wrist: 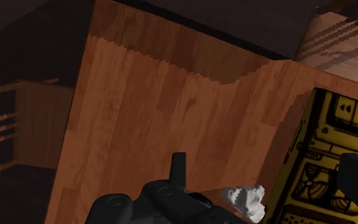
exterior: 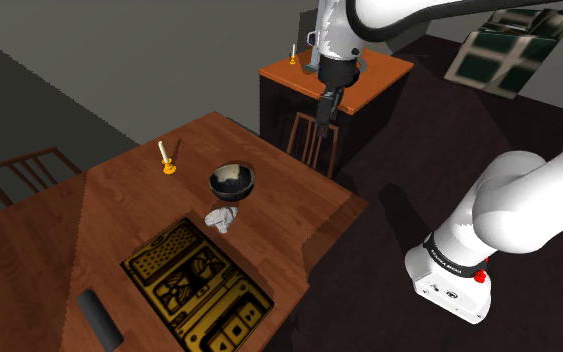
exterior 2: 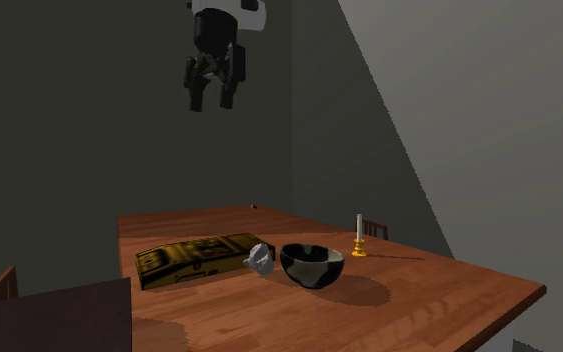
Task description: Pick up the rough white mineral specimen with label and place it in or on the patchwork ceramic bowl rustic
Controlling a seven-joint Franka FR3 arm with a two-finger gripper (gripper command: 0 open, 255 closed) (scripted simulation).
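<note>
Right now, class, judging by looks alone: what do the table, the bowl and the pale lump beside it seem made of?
Table: wood, reddish-brown, plank grain showing. Bowl: likely glazed ceramic, dark with pale patches; uncertain. Lump: looks like rough stone, whitish-grey, matte, jagged surface.

Mineral specimen [exterior: 221,217]: white. Bowl [exterior: 232,180]: black with cream patches. Worktop [exterior: 69,240]: reddish-brown wood grain. Flat box [exterior: 197,285]: black, yellow ornamental pattern. Candle [exterior: 163,151]: white; holder [exterior: 169,169]: orange.

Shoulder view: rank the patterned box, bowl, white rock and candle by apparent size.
1. patterned box
2. bowl
3. white rock and candle, too alike to rank
</note>
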